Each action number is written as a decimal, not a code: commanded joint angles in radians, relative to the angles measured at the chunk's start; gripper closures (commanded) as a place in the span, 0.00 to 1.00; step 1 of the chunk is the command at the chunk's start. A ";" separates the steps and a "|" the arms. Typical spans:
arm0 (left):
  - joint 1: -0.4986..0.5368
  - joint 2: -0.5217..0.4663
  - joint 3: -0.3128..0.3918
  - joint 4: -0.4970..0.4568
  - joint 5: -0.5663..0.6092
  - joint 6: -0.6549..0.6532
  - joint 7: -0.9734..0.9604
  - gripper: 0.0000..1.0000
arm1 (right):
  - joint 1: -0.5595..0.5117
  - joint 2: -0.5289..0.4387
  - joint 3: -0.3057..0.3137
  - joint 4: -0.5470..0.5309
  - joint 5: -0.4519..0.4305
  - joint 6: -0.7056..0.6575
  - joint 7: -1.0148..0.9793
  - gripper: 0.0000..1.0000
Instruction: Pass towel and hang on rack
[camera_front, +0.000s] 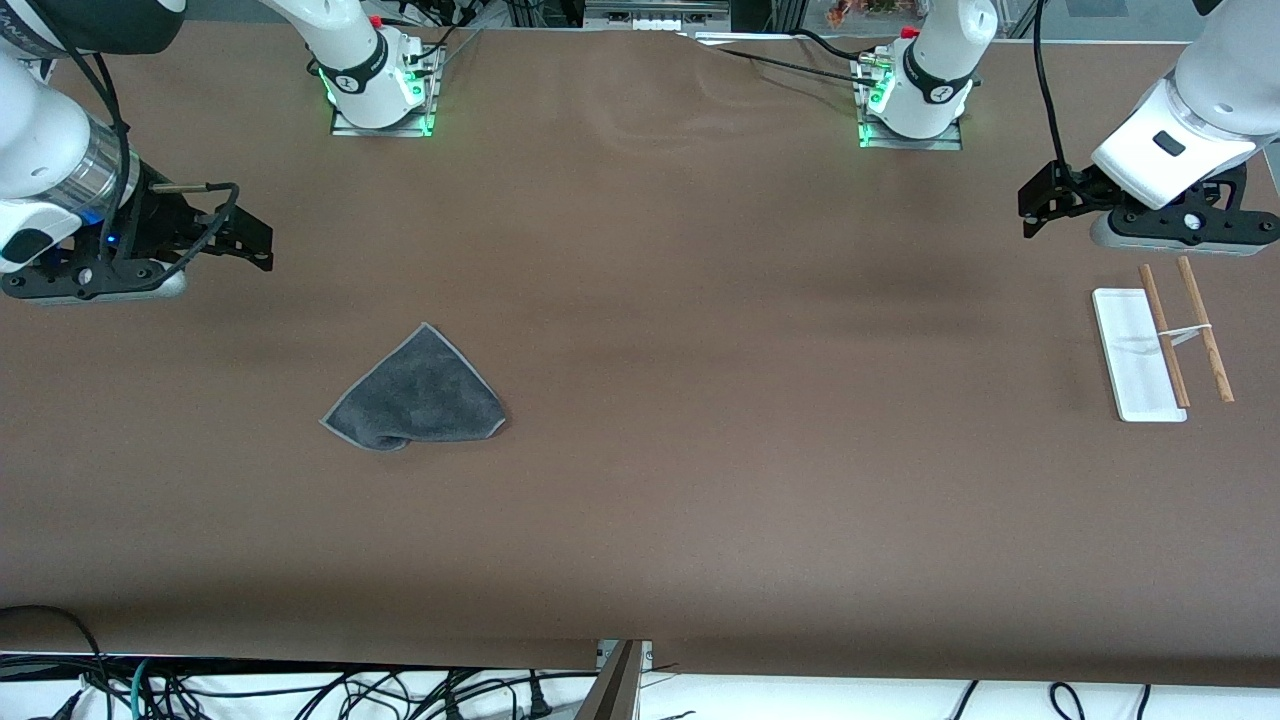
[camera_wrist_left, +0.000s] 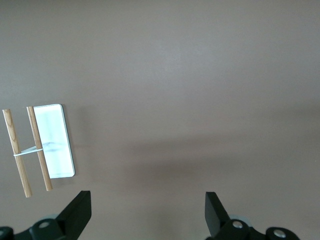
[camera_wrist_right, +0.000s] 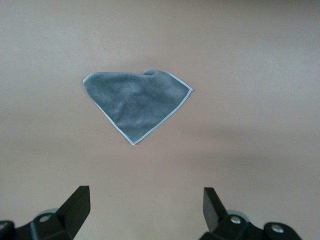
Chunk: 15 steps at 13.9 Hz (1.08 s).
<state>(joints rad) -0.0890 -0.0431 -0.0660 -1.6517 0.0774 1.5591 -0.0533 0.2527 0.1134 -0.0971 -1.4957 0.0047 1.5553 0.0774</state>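
Towel (camera_front: 418, 393), dark grey fuzzy cloth, lies folded on brown desk (camera_front: 700, 500) toward right arm's end; white-based wooden-rod rack (camera_front: 1160, 345) near left arm, ready for handover. Right gripper (camera_wrist_right: 145, 210) and left gripper (camera_wrist_left: 147, 212) hover, fingers spread, empty.

Both wrist views cut off left hand (camera_wrist_left: 147, 212) and right hand (camera_wrist_right: 145, 210) bodies; only fingertips show.
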 joint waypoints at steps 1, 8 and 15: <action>0.005 0.008 -0.002 0.029 -0.005 -0.024 0.001 0.00 | 0.000 -0.018 0.002 0.009 -0.011 -0.024 0.027 0.00; 0.005 0.008 -0.002 0.029 -0.007 -0.024 0.000 0.00 | 0.003 -0.012 0.003 0.017 -0.008 -0.023 0.024 0.00; 0.005 0.008 -0.002 0.029 -0.007 -0.024 0.000 0.00 | 0.003 -0.008 0.002 0.017 -0.014 -0.023 0.013 0.00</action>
<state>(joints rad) -0.0890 -0.0431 -0.0660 -1.6514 0.0774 1.5584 -0.0533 0.2531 0.1088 -0.0964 -1.4906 0.0046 1.5511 0.0829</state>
